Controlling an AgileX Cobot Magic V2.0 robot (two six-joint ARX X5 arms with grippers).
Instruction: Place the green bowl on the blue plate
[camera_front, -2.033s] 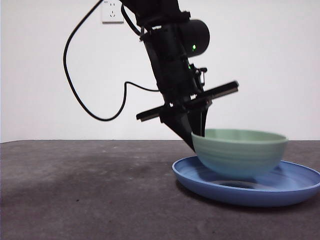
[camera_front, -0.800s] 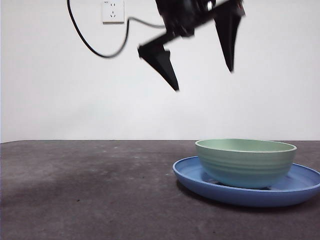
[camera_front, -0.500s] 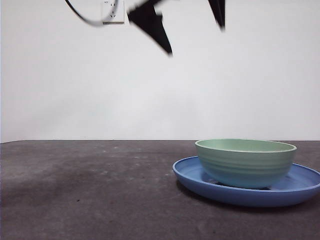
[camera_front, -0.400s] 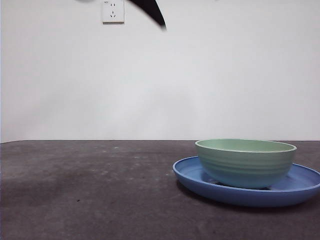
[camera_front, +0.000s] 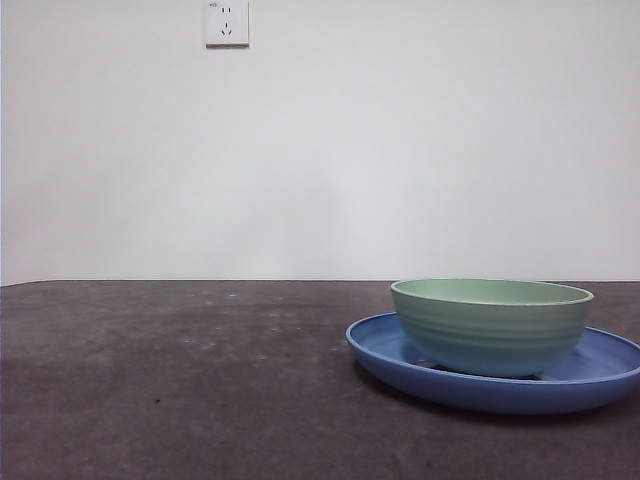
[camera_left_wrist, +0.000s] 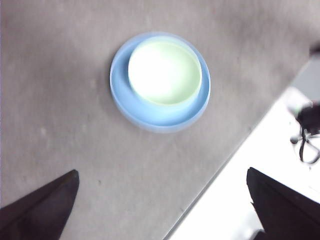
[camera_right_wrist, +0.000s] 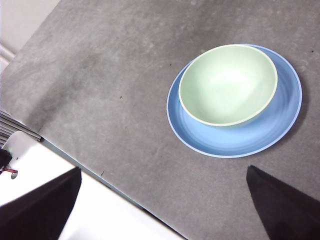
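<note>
So, risk: pretty low I think, a stray arm coming back down could knock the bowl off-centre, nothing else looks shaky.
blue plate (camera_front: 400, 368): flat on the table (camera_front: 180, 380), toward its right side near the front edge, carrying only the bowl.
green bowl (camera_front: 490, 325): upright on the plate, a bit off-centre, empty inside.
left gripper (camera_left_wrist: 160, 210): high above, jaws wide apart, holding nothing.
right gripper (camera_right_wrist: 162, 210): same deal, spread open, up over the table edge.
</note>
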